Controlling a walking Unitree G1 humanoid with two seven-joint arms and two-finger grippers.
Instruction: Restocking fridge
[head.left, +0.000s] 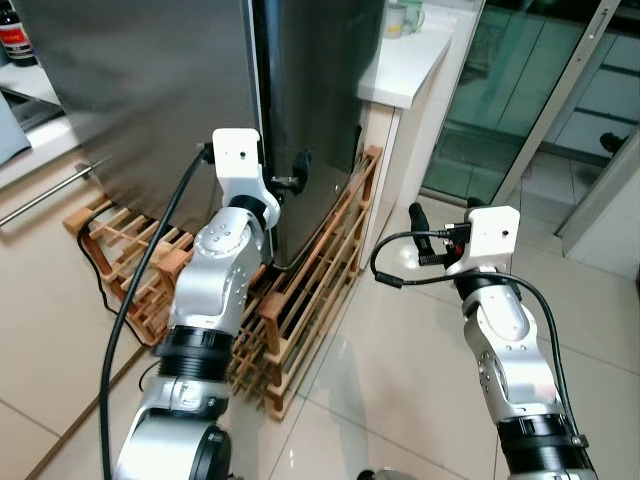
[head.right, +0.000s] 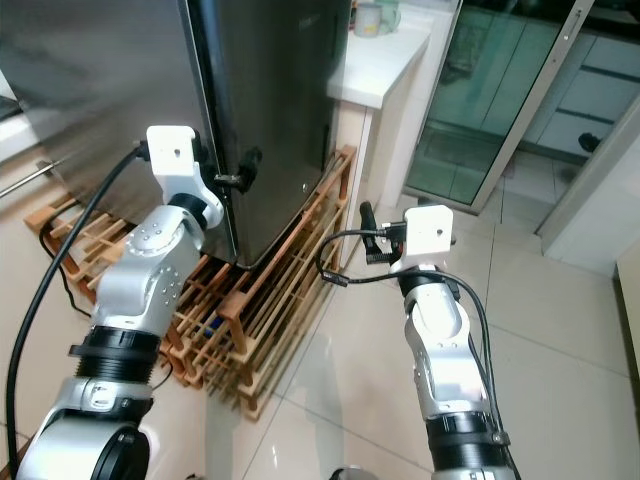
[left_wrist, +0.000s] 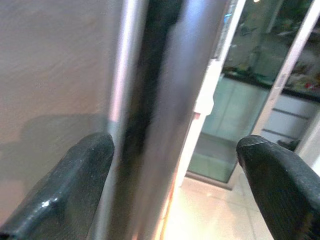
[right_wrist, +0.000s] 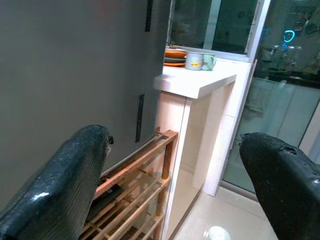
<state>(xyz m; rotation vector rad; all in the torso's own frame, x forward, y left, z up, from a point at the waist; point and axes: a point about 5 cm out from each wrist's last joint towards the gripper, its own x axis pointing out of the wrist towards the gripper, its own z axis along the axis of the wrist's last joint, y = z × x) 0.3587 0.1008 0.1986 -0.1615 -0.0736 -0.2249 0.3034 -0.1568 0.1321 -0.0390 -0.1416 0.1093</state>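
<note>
Fridge: the steel fridge (head.left: 150, 90) fills the upper left of the head views. Its door is closed, and we see a dark vertical gap at the door edge (head.left: 262, 70).
Left gripper: our left gripper (head.left: 298, 172) is raised at the centre of the frame, at that door edge. In the left wrist view its fingers (left_wrist: 75, 185) are wide apart, one before the door face and one beyond the edge, holding nothing. We judge we hold it here to catch the edge and pull the door open.
Right gripper: our right gripper (head.left: 417, 225) hovers at centre right over the tiled floor (head.left: 400, 370), well apart from the fridge. Its fingers (right_wrist: 60, 185) are wide and empty; probably it waits.
Wooden rack: a slatted wooden rack (head.left: 310, 290) stands under and beside the fridge, lower centre. What its shelves hold we cannot tell.
Counter: the white counter (right_wrist: 200, 80) at upper centre carries a mug (right_wrist: 195, 61) and stacked plates (right_wrist: 175, 56).
Goods to restock: we see none in either gripper.
</note>
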